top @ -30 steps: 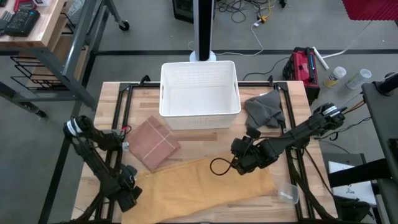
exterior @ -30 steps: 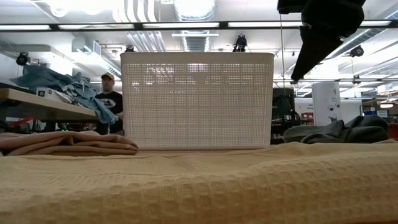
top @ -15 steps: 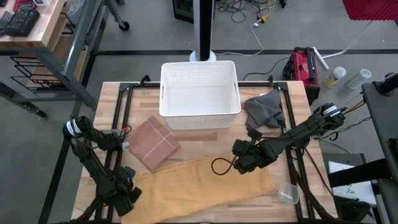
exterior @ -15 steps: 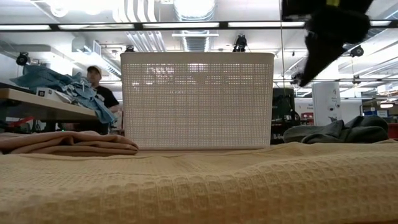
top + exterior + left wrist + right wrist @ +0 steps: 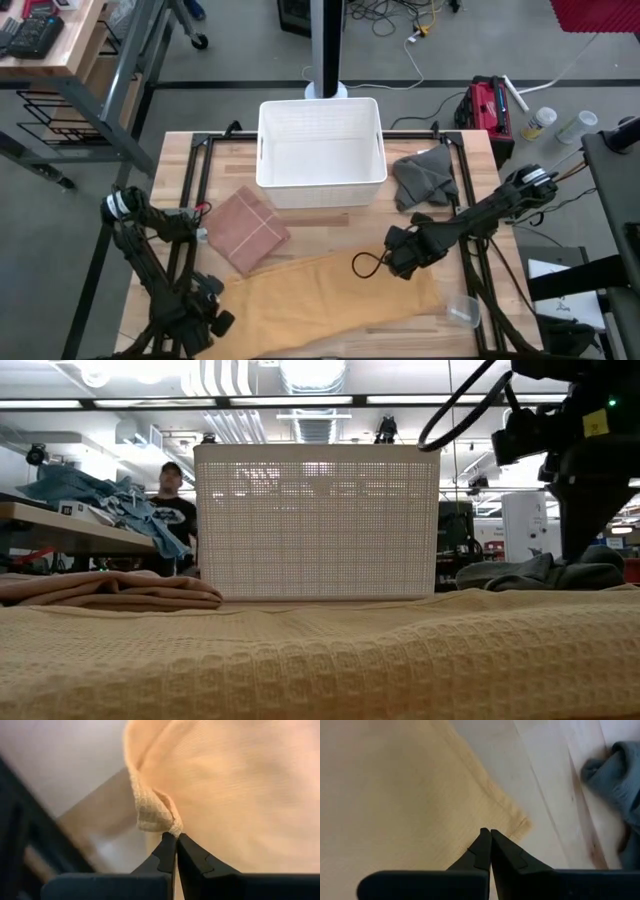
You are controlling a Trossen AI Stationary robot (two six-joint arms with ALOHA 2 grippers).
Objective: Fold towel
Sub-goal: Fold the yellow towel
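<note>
High view shows the wooden counter [image 5: 470, 190] from above. At the left front edge, the left gripper [image 5: 215, 322] sits at the left end of the yellow towel [image 5: 330, 295]. In the left wrist view its jaws are clenched on a small bunched corner of the towel [image 5: 155, 812], which is lifted a little from the counter.

A folded pink cloth [image 5: 248, 228] lies behind the towel, on the left part of the counter. The white basket [image 5: 321, 150] stands at the back middle, and the yellow towel lies spread flat along the front edge, from the left gripper to below the right gripper.

More to the right, the right gripper [image 5: 400, 258] is over the back right corner of the towel. In the right wrist view its jaws are pressed together, their tips just at the towel edge [image 5: 490, 785]; I cannot tell if they pinch the fabric. A grey cloth [image 5: 425, 178] lies crumpled at the back right, beside the basket.

Low view shows a person [image 5: 175, 510] in the room behind the counter.
</note>
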